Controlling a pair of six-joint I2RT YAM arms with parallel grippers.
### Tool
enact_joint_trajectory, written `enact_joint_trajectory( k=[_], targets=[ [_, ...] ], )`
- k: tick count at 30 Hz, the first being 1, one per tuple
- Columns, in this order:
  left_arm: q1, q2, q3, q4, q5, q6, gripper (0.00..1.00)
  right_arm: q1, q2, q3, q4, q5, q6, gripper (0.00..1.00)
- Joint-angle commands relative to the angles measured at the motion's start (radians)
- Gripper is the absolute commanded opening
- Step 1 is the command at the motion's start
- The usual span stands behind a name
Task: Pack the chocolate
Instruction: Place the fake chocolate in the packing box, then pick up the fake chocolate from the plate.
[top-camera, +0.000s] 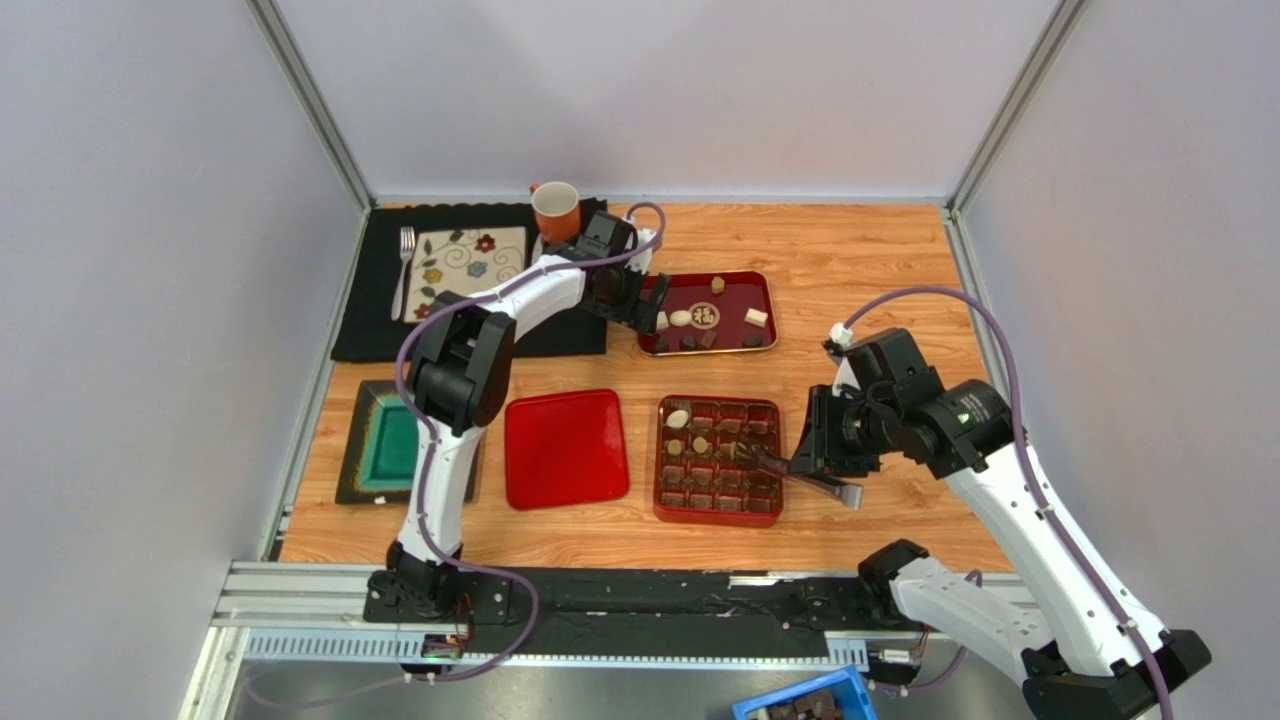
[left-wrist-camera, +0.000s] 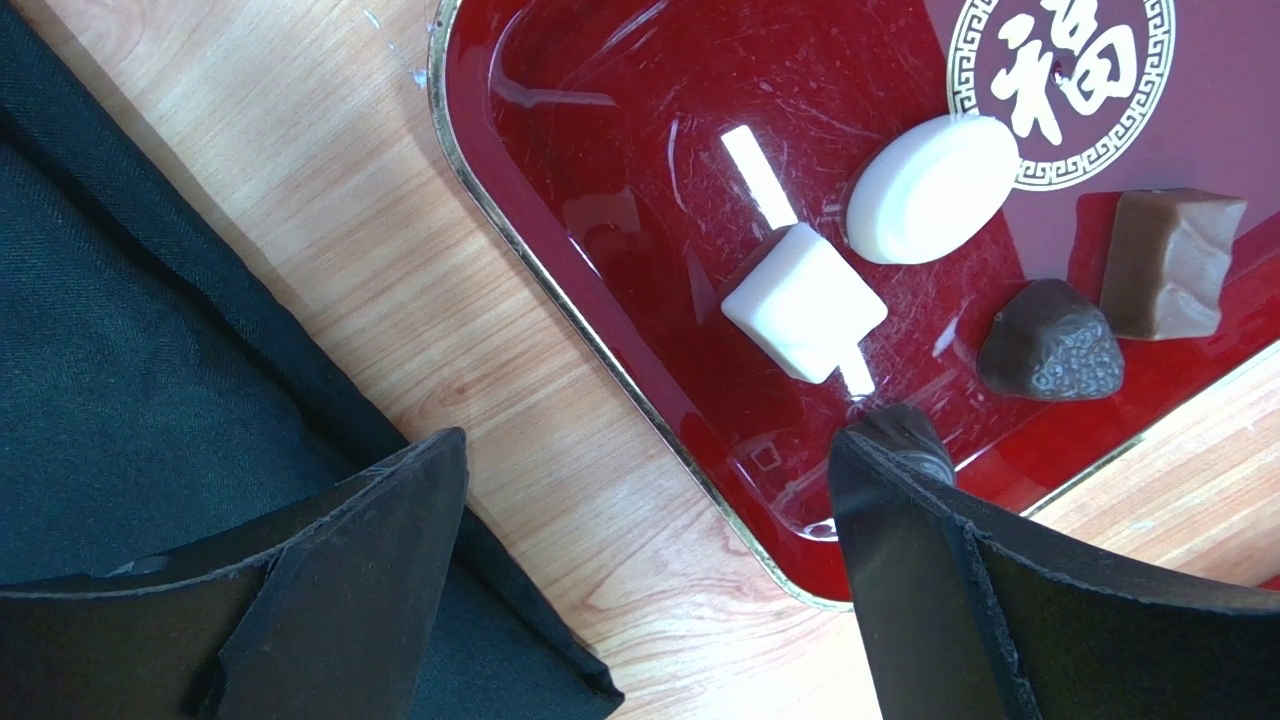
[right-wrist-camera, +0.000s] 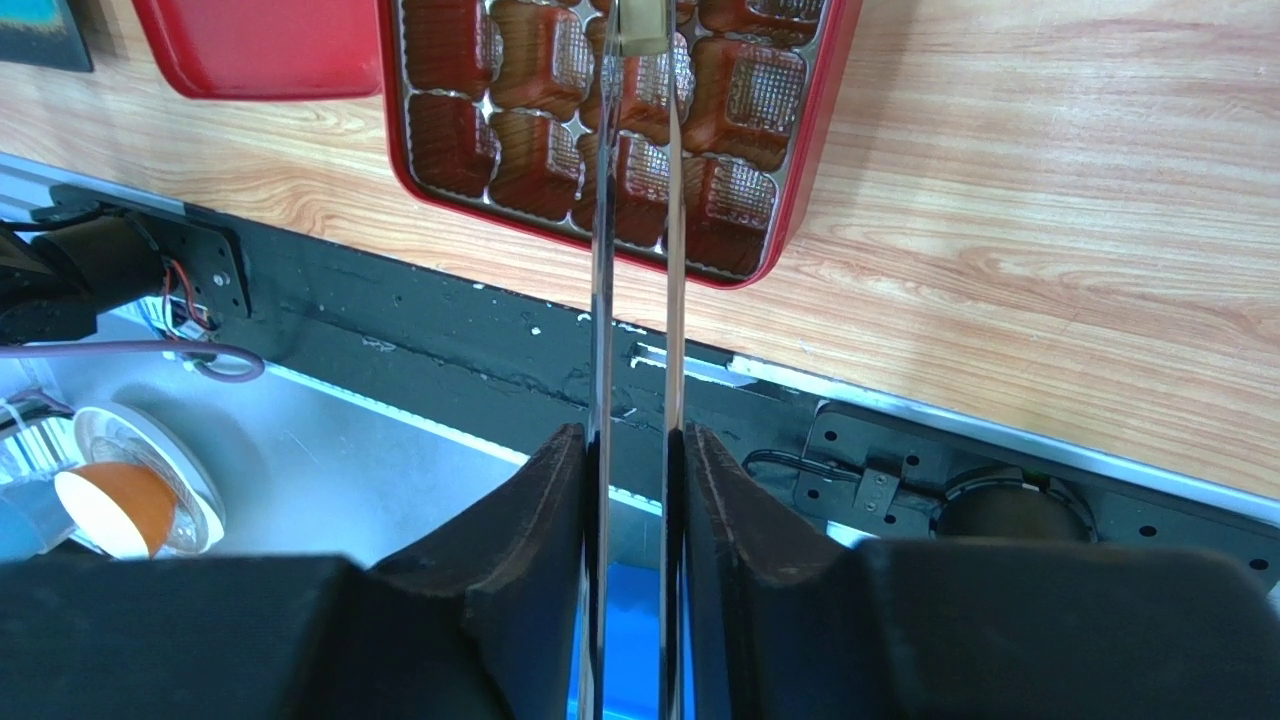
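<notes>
Just right of the gridded box (top-camera: 720, 459), off its near corner: right gripper (top-camera: 831, 450), clenched on a pair of thin metal tongs (right-wrist-camera: 600, 300). Presses both black fingers (right-wrist-camera: 526, 510) flat against the two blades. Reaches with the tongs leftward over the box's cells and pinches a cream piece (right-wrist-camera: 639, 23) of chocolate between the tips. Cannot tell whether raised above a cell or resting in one.

Inside the box, toward its far left corner: three more pale pieces (top-camera: 679, 419) in separate cells. Elsewhere in the box, brown cells, too small to tell filled from bare.

Just beyond the box: dark red tray (left-wrist-camera: 601, 150) with a gold emblem (left-wrist-camera: 1074, 75). Holds loose chocolate: a white square (left-wrist-camera: 801, 300), a white oval (left-wrist-camera: 932, 188) overlapping the emblem's edge, a dark lump (left-wrist-camera: 1052, 342) and a tan block (left-wrist-camera: 1169, 263) side by side.

Beyond the box's far left corner, at the tray's rim: left gripper (left-wrist-camera: 646, 450), released, jaws wide apart. Straddles the rim, one finger over the wooden table (left-wrist-camera: 496, 345) and the black mat (left-wrist-camera: 135, 390), the other over the tray's inside. Shows a small dark piece (left-wrist-camera: 899, 428) right at that finger's tip; contact impossible to judge.

Just left of the box: red lid (top-camera: 565, 447). Farther left, past the lid: green dish (top-camera: 388, 443). Well beyond the box and to its left, on the mat: orange mug (top-camera: 556, 210), patterned plate (top-camera: 466, 255), fork (top-camera: 406, 248).
</notes>
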Motion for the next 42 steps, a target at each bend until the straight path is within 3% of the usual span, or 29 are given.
enact_joint_trajectory(
  k=[1,11,21,36,42],
  targets=[
    [-0.004,-0.020,-0.044,-0.025,-0.008,0.021,0.99,0.010,0.010,0.013,0.039,0.012,0.010,0.32],
    [-0.004,-0.045,-0.067,-0.019,-0.007,0.033,0.99,0.010,0.031,0.045,0.037,0.054,-0.007,0.37],
    [-0.004,-0.063,-0.099,-0.010,-0.020,0.052,0.99,0.010,0.112,0.269,0.031,0.178,-0.059,0.38],
    [-0.003,-0.149,-0.211,0.041,-0.026,0.079,0.99,-0.091,0.590,0.491,0.437,0.273,-0.172,0.41],
    [-0.003,-0.178,-0.242,0.063,-0.017,0.108,0.98,-0.126,0.773,0.589,0.514,0.256,-0.188,0.41]
  ],
)
